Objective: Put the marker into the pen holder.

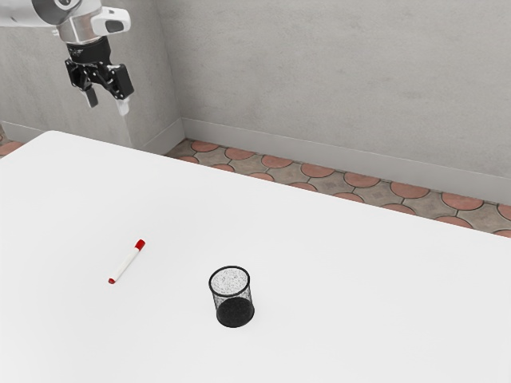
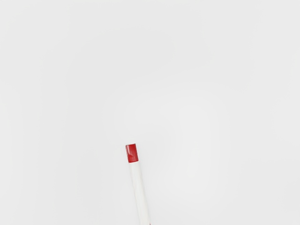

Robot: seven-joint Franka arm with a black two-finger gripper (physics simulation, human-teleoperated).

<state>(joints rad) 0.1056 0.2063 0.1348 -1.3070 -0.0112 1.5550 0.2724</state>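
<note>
Red-capped white marker (image 1: 128,261) is just lying flat on the smooth white table (image 1: 335,279), apart from the upright black mesh pen holder (image 1: 235,311), mouth up, presumably to catch it. Black two-finger gripper (image 1: 107,102) hangs empty, fingers spread, probably leaving grab room.
</note>
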